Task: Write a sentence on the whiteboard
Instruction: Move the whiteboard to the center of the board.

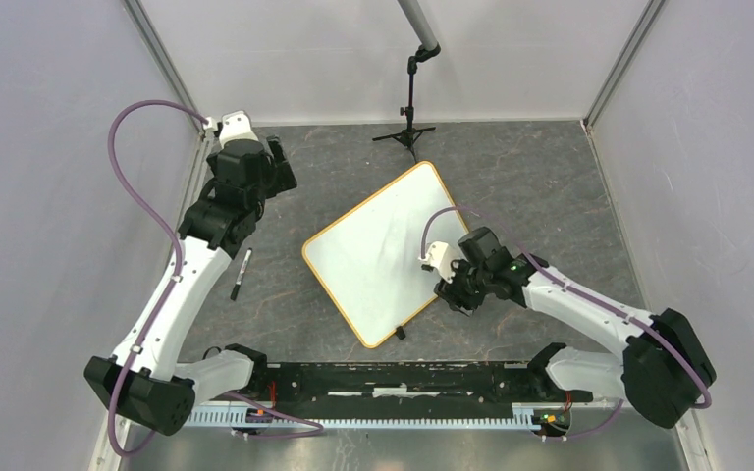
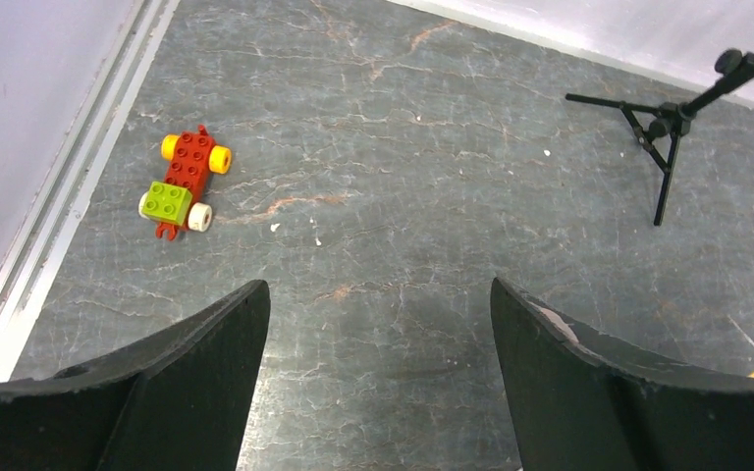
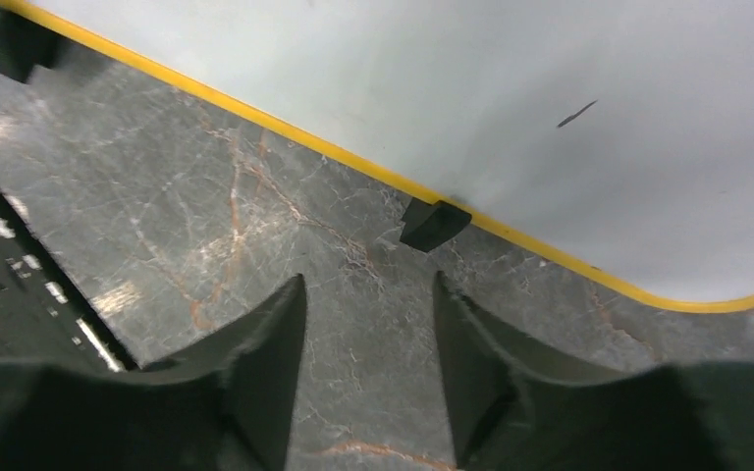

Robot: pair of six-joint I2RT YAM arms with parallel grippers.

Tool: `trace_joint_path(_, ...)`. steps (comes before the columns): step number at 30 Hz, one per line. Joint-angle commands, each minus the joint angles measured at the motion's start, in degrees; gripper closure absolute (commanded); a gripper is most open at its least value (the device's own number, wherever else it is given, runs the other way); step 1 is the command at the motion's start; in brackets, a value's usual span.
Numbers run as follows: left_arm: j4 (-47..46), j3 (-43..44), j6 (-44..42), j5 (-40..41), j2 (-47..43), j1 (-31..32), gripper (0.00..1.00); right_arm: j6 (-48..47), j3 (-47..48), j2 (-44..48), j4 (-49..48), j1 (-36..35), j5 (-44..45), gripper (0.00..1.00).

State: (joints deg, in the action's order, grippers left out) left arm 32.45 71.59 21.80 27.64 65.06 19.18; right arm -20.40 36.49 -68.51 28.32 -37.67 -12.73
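Whiteboard (image 3: pixel 452 78) near right gripper (image 3: pixel 368 392), half-open, empty.

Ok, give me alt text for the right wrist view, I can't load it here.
The right gripper is open and empty over the grey marbled table, just short of the yellow-rimmed edge of the whiteboard and facing a black clip foot on that edge. The part of the board in view shows only one short black mark, no writing.

White arms (image 1: pixel 182 294), black joints (image 1: pixel 224 218) (purple cables (image 1: pixel 113 142))
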Motion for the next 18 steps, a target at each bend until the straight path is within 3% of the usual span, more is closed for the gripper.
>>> trace_joint_path(1, -1.44, 3.34, -4.86, -4.67, 1.23, -0.5, 0.11, -5.08, 6.31, 4.73, 2.96, 2.22, -5.85, 0.4)
trace_joint_path(6, -0.85, 5.07, -9.63, -13.73, 2.97, -1.62, 0.09, -3.87, 7.32, 5.98, 0.47, 10.79, -11.34, 0.43)
trace_joint_path(10, 1.8, 8.39, -14.66, -24.35, 6.9, -5.37, 0.05, -6.13, 12.52, 4.02, 1.59, 17.91, -17.1, 0.16)
trace_joint_path(14, 1.48, 10.57, -18.86, -41.77, 13.04, -12.0, 0.08, -6.62, 20.55, -0.12, 2.99, 28.53, -27.07, 0.19)
trace_joint_path(18, 2.81, 15.43, -24.91, -54.6, 22.81, -13.03, 0.17, -4.11, 26.53, -5.27, 2.54, 37.21, -35.55, 0.19)
